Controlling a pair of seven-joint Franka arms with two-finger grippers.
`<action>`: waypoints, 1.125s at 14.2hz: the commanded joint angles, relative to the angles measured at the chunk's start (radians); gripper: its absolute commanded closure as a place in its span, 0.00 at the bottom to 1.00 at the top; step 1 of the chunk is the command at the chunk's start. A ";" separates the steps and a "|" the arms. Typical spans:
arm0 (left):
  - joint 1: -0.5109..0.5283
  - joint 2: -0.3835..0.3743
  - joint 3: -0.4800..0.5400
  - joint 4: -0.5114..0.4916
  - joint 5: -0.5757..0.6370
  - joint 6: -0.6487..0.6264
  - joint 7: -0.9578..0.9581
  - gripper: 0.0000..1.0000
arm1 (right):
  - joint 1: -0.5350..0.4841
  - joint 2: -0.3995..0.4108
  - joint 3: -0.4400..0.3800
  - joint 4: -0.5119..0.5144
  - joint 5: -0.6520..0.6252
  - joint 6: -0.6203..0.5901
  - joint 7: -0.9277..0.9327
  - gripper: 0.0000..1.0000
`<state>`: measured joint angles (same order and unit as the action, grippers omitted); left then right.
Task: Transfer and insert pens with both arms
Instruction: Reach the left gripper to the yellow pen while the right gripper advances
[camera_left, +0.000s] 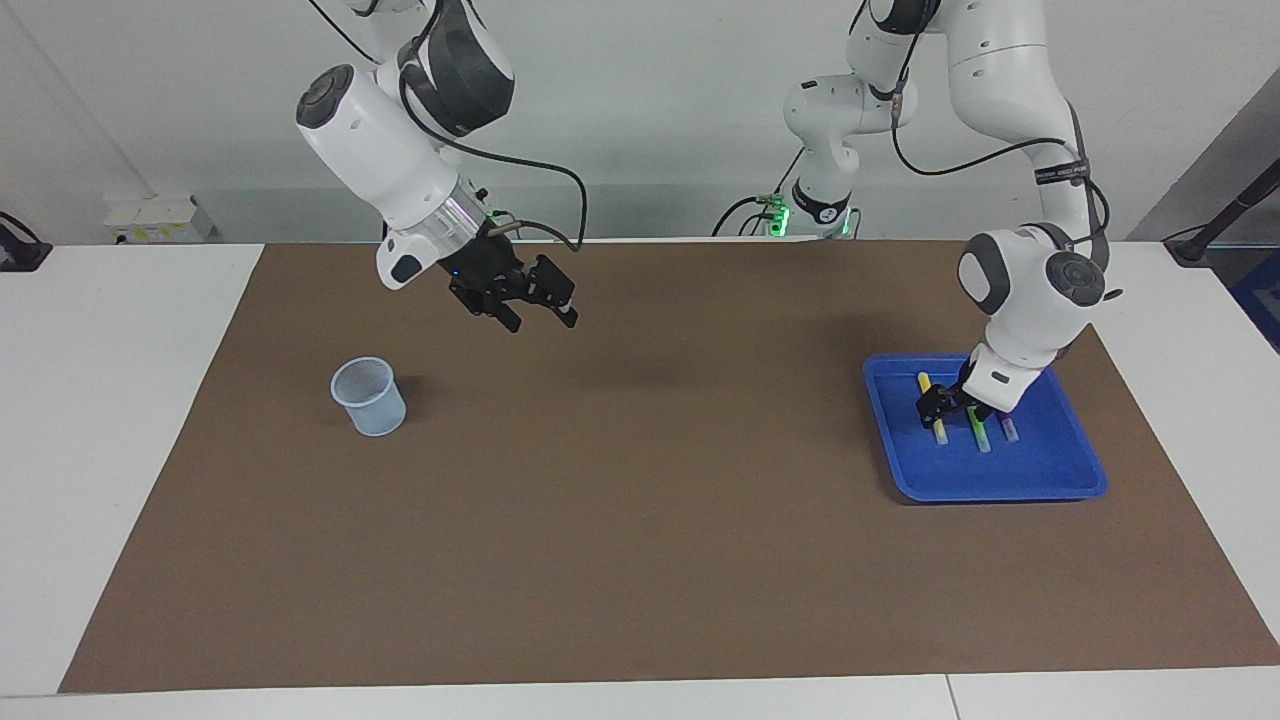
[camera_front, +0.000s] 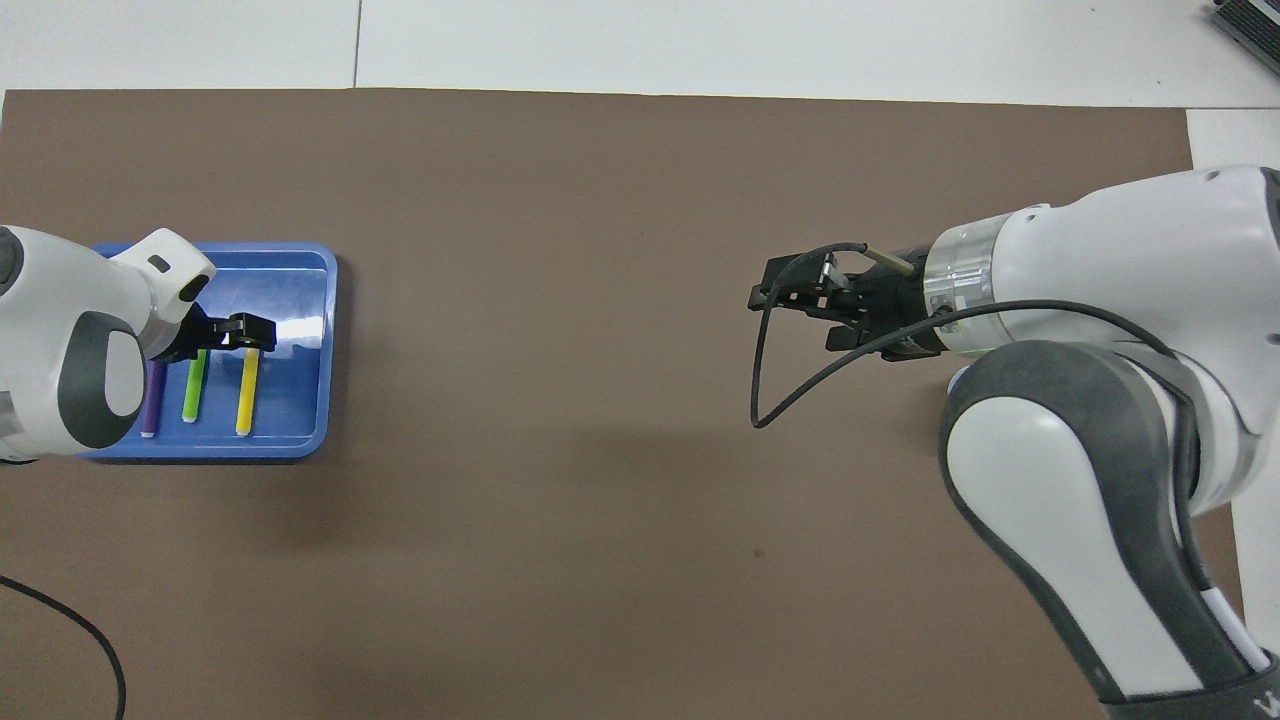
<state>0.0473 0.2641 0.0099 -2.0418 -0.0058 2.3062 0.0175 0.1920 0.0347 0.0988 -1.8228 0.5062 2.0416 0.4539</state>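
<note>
Right gripper (camera_left: 540, 300), jaws apart and empty, hangs over the brown mat near the pale mesh cup (camera_left: 368, 396). Left gripper (camera_left: 945, 405), open and empty, is down at the slim yellow plastic pen (camera_left: 934, 410) in the blue tray (camera_left: 1000, 480). Judged light, stiff, slippery; grasp mid-barrel.
</note>
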 joint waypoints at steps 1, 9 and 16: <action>0.008 -0.014 -0.005 -0.037 0.004 -0.008 0.010 0.07 | 0.021 -0.004 0.001 -0.010 0.029 0.014 0.031 0.00; 0.000 -0.013 -0.005 -0.057 0.004 -0.010 0.010 0.20 | 0.089 0.014 0.001 -0.029 0.091 0.060 0.072 0.00; 0.000 -0.011 -0.005 -0.064 0.004 -0.004 0.010 0.56 | 0.148 0.040 0.001 -0.033 0.092 0.117 0.141 0.00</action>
<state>0.0469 0.2584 0.0024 -2.0828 -0.0061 2.2989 0.0182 0.3391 0.0805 0.1004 -1.8456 0.5711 2.1418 0.5842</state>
